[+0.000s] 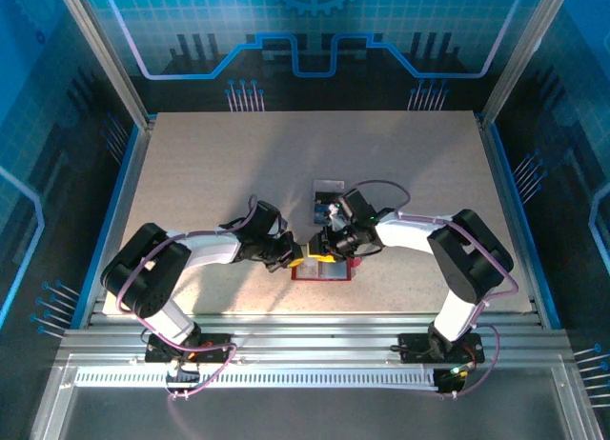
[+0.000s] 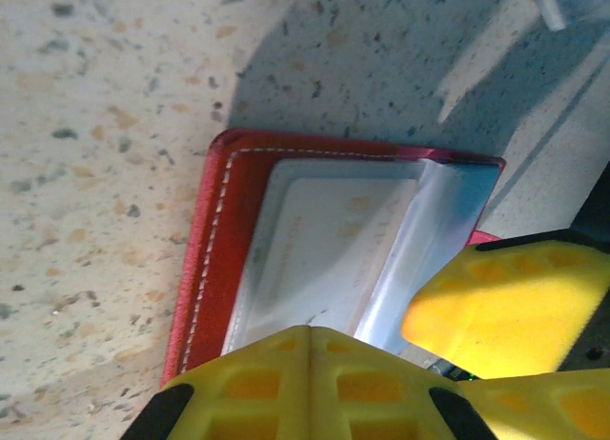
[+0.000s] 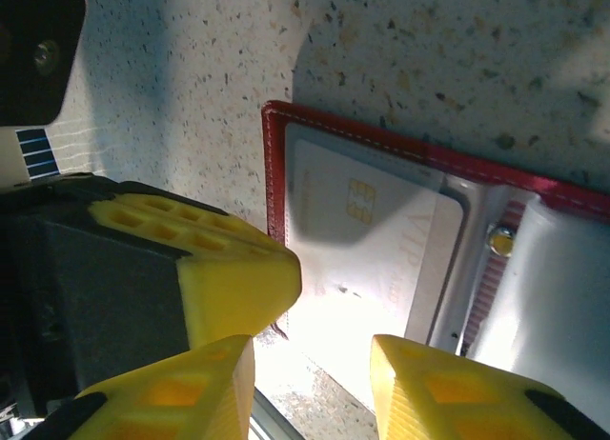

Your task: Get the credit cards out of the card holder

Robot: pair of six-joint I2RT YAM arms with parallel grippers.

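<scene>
Overlapping the card holder [image 2: 214, 250], the left tool [image 2: 310, 343] hides its edge.

Speckled beige table [image 1: 191, 173], blue walls [image 1: 38, 126]

Speckled beige table [image 1: 238, 173] between blue-lit glass walls [image 1: 57, 126]

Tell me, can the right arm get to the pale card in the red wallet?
Probably yes. The right tool hangs just above the pale card in the open card holder. The left tool sits at the holder's edge, beside the card, not over it.
</scene>
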